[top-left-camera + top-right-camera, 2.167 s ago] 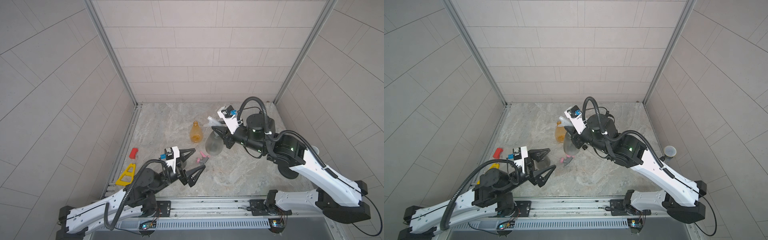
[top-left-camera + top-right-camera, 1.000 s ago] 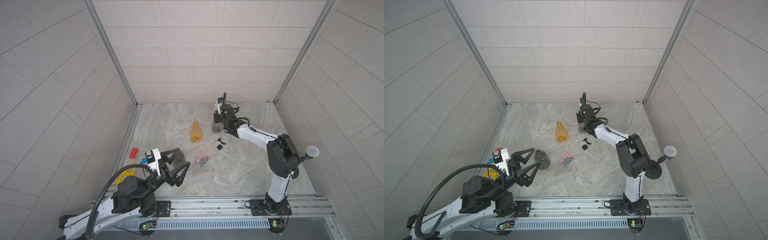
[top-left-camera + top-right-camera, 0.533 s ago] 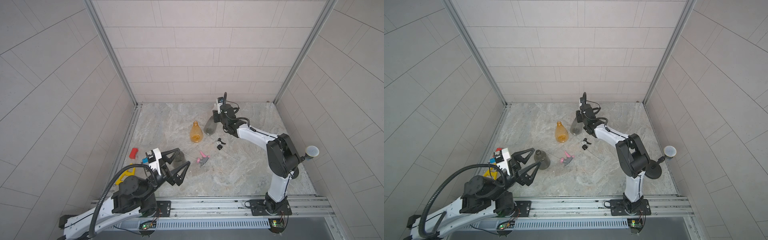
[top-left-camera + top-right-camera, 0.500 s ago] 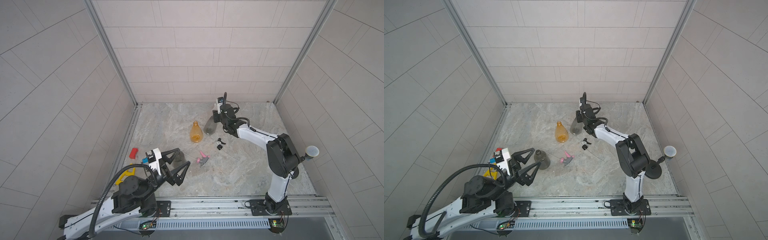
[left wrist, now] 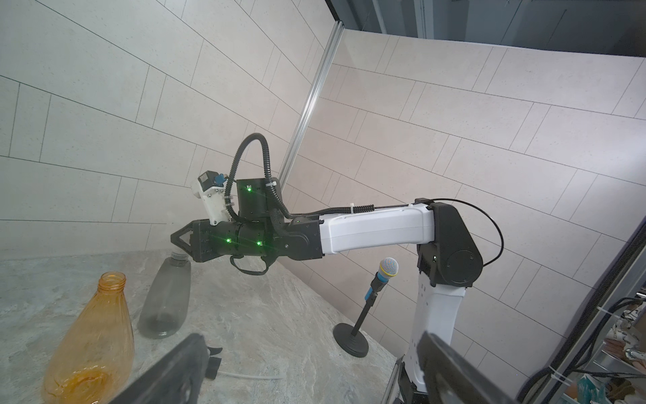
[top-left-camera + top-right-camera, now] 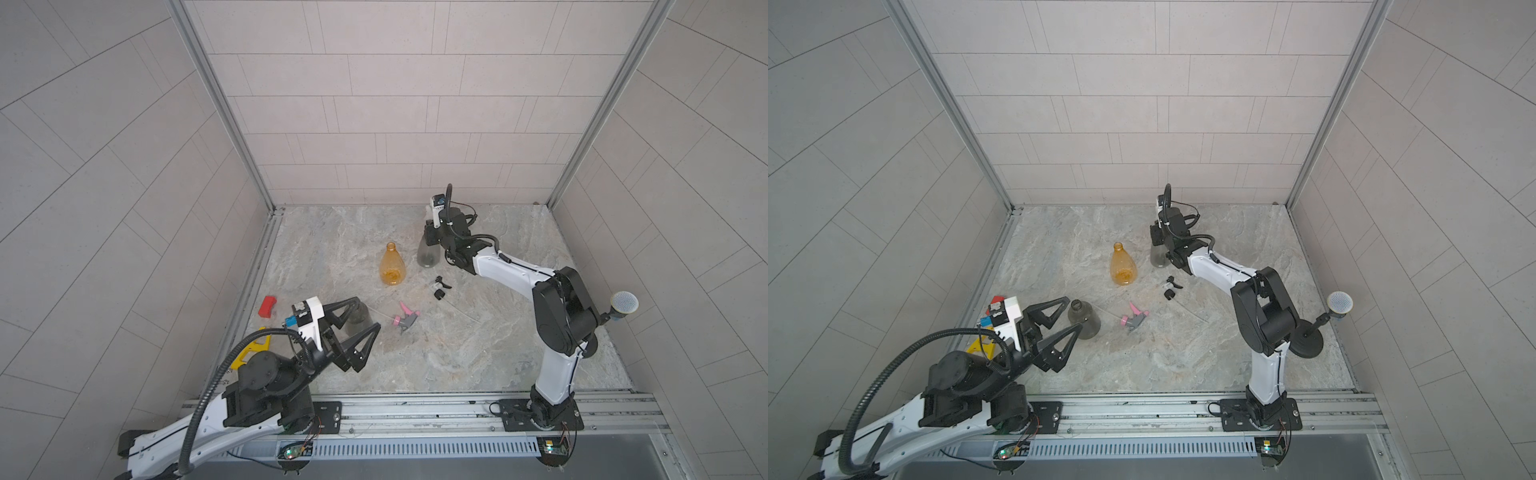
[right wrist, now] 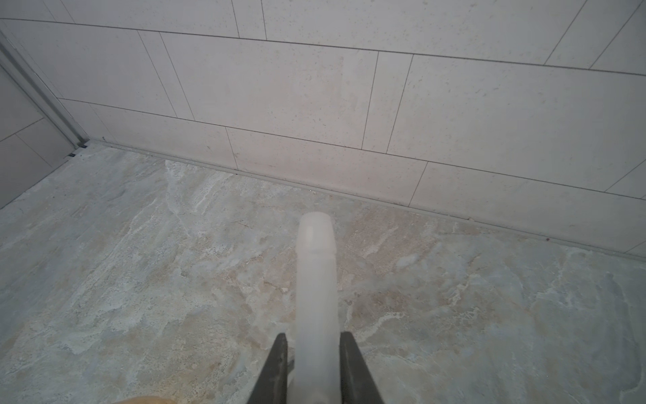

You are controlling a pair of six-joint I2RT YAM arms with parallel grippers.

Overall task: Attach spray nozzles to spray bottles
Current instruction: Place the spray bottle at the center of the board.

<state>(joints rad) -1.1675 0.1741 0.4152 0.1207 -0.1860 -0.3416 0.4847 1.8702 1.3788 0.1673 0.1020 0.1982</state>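
My right tool (image 7: 313, 335) is pinching the white nozzle (image 7: 316, 273) right at the neck of the far grey bottle (image 6: 428, 254), near the orange bottle (image 6: 391, 268). My left tool (image 6: 1072, 312) is spread wide beside the near grey bottle (image 6: 1086, 323). The pink-and-grey nozzle (image 6: 405, 319) and black-and-white nozzle (image 6: 440, 287) lie on the bench (image 6: 478, 353).

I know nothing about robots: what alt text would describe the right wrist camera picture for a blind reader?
A white spray nozzle is pinched between the dark fingers of the right claw, seen from just behind the claw. Beyond it lie a marbled grey tabletop and a pale tiled wall.
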